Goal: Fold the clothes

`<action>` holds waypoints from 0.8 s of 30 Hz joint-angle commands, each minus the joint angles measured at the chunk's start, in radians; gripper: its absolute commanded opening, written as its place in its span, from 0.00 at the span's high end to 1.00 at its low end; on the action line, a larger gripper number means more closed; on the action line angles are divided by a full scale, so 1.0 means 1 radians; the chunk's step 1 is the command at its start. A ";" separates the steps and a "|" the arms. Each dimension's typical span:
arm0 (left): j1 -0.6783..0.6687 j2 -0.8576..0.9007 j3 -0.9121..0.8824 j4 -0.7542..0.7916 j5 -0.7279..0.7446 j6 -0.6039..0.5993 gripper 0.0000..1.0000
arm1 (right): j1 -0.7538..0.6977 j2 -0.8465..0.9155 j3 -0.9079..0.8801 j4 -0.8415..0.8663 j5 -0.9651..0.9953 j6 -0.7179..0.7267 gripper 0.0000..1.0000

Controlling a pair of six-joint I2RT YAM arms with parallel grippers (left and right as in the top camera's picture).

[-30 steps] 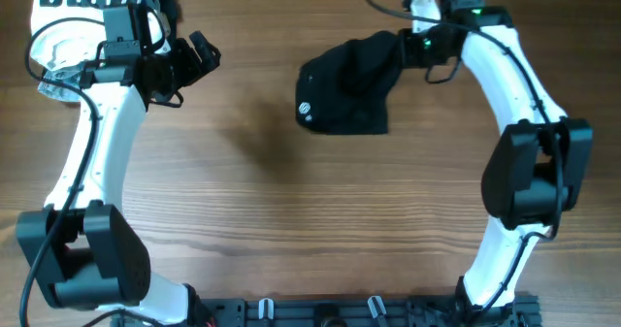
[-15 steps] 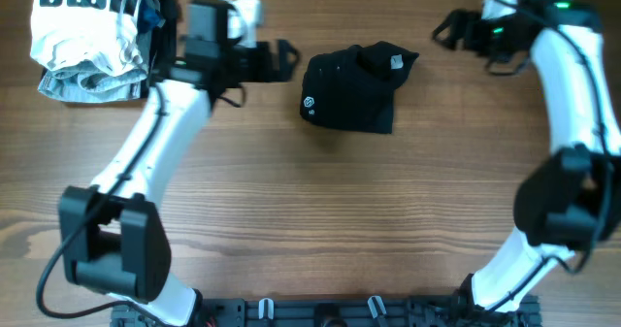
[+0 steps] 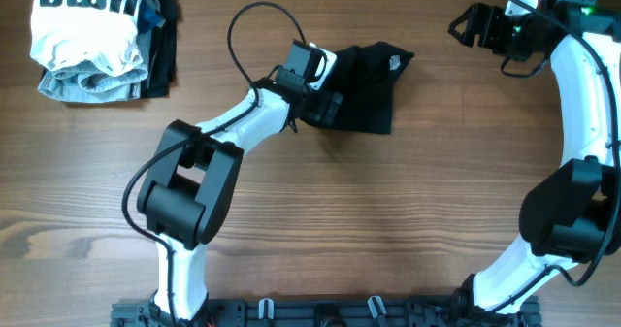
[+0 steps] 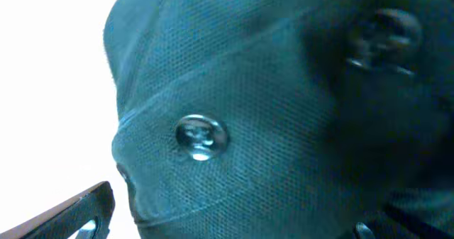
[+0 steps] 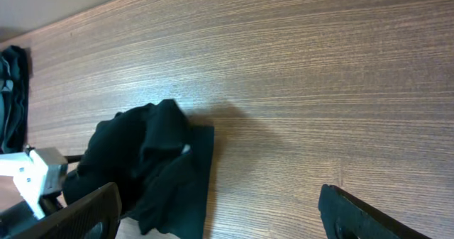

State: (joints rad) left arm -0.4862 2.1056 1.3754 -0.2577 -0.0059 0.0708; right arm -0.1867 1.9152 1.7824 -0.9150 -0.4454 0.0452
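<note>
A crumpled black garment lies at the back middle of the wooden table. My left gripper is pushed against its left edge, jaws wide open. In the left wrist view the dark mesh fabric with a metal snap fills the frame between the two spread fingertips. My right gripper hangs open at the back right, well clear of the garment. The right wrist view shows the garment far ahead and nothing between the fingers.
A pile of folded clothes, white, grey and black, sits in the back left corner. Bare wood stretches across the front of the table. The arm bases stand at the front edge.
The right gripper let go of the black garment, opened and drew back to the right. The left arm swung from beside the clothes pile over to the garment's left edge.
</note>
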 commanded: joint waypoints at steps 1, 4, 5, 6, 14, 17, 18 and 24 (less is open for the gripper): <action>0.003 0.029 -0.005 -0.021 -0.303 0.023 0.00 | 0.004 0.013 -0.008 0.005 -0.016 0.010 0.10; 0.031 0.029 -0.005 -0.059 -0.416 0.023 0.00 | 0.004 0.013 -0.008 -0.003 -0.015 0.010 0.10; 0.044 0.029 -0.005 -0.074 -0.437 0.023 0.00 | 0.004 0.013 -0.008 -0.006 -0.015 0.010 0.10; 0.068 0.029 -0.005 -0.092 -0.465 0.023 0.00 | 0.004 0.013 -0.008 -0.006 -0.015 0.010 0.10; -0.023 -0.287 0.109 -0.325 -0.169 0.065 0.00 | 0.004 0.013 -0.008 -0.013 -0.015 0.011 0.09; -0.137 -0.338 0.109 -0.370 -0.013 0.130 0.00 | 0.004 0.013 -0.008 -0.015 -0.016 0.022 0.09; -0.156 -0.315 0.109 -0.393 -0.006 0.169 0.00 | 0.004 0.013 -0.008 -0.015 -0.016 0.034 0.08; -0.177 -0.102 0.109 -0.394 -0.093 0.218 0.00 | 0.004 0.013 -0.008 -0.015 -0.016 0.036 0.07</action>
State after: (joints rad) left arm -0.6651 1.9324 1.4921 -0.6701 -0.0406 0.2550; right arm -0.1867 1.9152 1.7824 -0.9283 -0.4454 0.0681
